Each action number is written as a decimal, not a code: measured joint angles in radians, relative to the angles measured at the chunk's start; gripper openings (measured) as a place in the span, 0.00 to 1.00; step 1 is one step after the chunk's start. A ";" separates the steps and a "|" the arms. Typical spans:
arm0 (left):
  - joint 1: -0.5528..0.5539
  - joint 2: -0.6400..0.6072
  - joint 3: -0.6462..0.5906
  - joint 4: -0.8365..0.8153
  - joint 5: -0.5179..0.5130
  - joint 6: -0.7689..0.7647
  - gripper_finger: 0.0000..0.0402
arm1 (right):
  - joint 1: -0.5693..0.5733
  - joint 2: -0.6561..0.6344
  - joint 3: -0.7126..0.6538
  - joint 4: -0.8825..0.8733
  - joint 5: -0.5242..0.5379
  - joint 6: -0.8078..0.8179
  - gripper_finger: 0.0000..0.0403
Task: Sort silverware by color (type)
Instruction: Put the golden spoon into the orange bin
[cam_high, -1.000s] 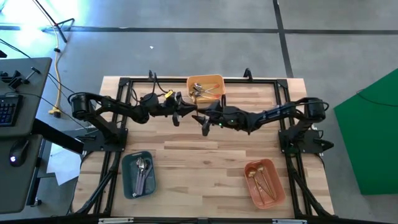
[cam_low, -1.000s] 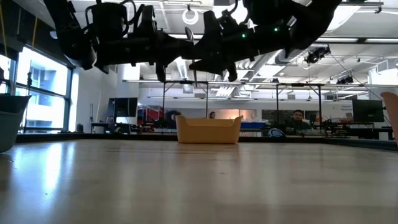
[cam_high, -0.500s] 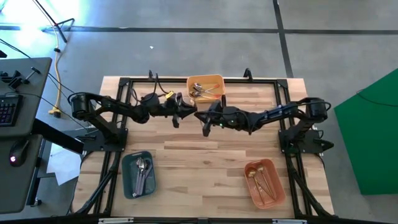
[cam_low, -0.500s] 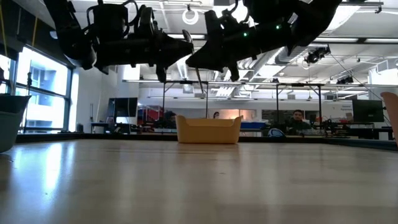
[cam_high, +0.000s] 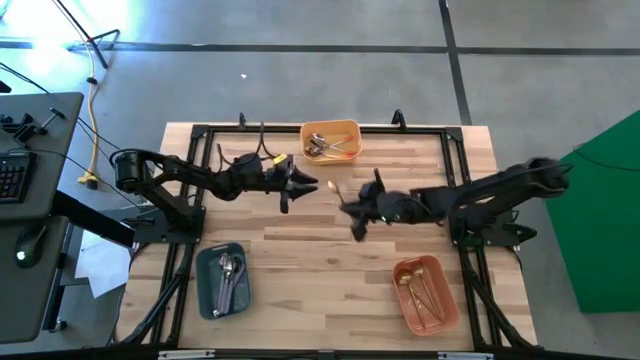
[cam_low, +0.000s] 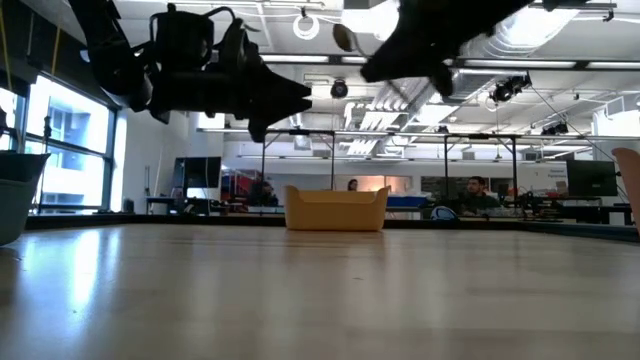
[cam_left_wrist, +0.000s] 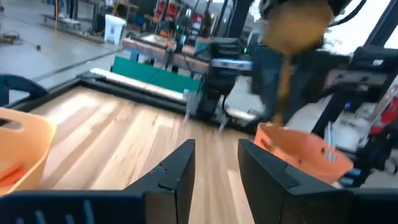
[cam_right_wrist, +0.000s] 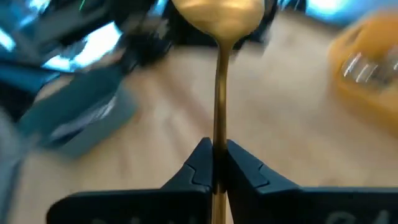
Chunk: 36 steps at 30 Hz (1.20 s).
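Three trays (cam_high: 331, 128) part-filled: several spoons (cam_high: 322, 145) unsorted in orange tray; right gripper (cam_right_wrist: 215, 163) clamped on gold spoon (cam_right_wrist: 219, 15) mid-table, probably bound for pink tray (cam_high: 424, 293); left gripper (cam_left_wrist: 214, 165) parted, empty, hovering near orange tray

My high view looks straight down on the whole wooden table (cam_high: 330, 250), both arms inside it. My low view sits at table-top height, facing level across the boards to the yellow tray (cam_low: 336, 209) and the room behind; that tray (cam_high: 331, 140) also shows from above at the far edge. The left wrist camera looks past its own fingers (cam_left_wrist: 177, 174) across the table at the orange tray (cam_left_wrist: 301, 152). The right wrist camera sits close behind a gold spoon (cam_right_wrist: 219, 37).
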 joint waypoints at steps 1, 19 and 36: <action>-0.001 0.000 -0.001 -0.011 -0.001 0.012 0.28 | 0.027 -0.020 0.000 -0.057 -0.017 0.045 0.02; 0.001 0.000 0.001 -0.024 -0.069 0.135 0.28 | 0.742 -0.142 -0.001 -0.261 0.080 1.060 0.03; 0.001 0.000 0.001 -0.027 -0.081 0.137 0.28 | 0.905 -0.021 -0.023 -0.638 -0.047 1.726 0.03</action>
